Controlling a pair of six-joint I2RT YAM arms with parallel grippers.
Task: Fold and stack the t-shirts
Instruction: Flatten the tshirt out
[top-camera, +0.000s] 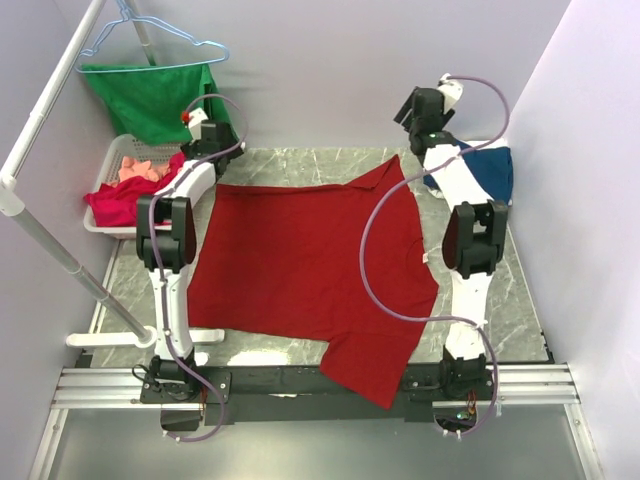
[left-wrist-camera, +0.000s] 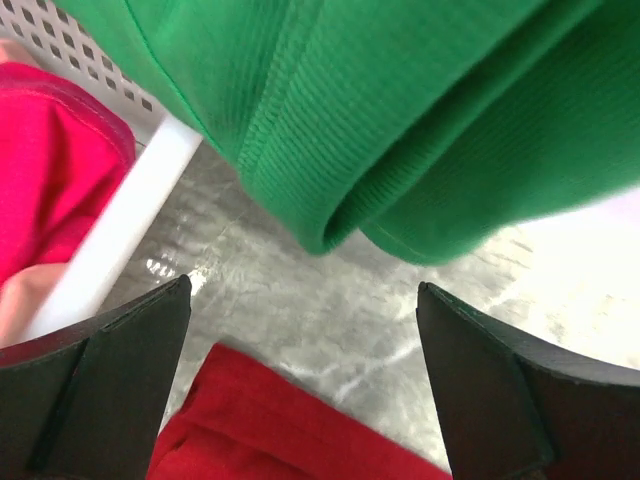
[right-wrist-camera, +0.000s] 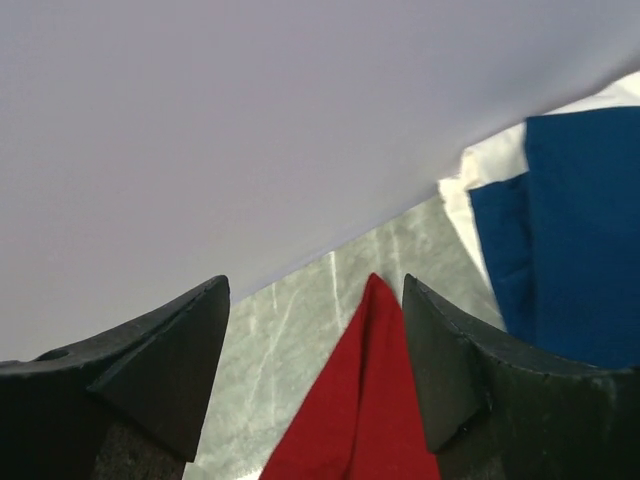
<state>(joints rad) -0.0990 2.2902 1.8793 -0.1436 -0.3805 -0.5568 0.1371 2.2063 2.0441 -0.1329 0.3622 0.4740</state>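
A large deep-red t-shirt (top-camera: 300, 270) lies spread flat on the marble table. My left gripper (top-camera: 200, 128) is open above its far left corner (left-wrist-camera: 260, 420), under the green garment. My right gripper (top-camera: 428, 108) is open above its far right corner (right-wrist-camera: 365, 400), the pointed tip lying on the table well below the jaws, apart from the fingers (right-wrist-camera: 440, 350). A dark blue t-shirt (top-camera: 490, 170) lies at the far right on a white one (right-wrist-camera: 490, 160). Crimson (top-camera: 125, 200) and salmon-pink (top-camera: 140, 168) shirts lie in the basket.
A green garment (top-camera: 150, 95) hangs on a light-blue wire hanger (top-camera: 150, 35) at the far left, hanging low over my left gripper (left-wrist-camera: 400, 120). A white perforated basket (top-camera: 112, 155) stands at the left. A white pipe rack (top-camera: 60, 250) runs along the left side.
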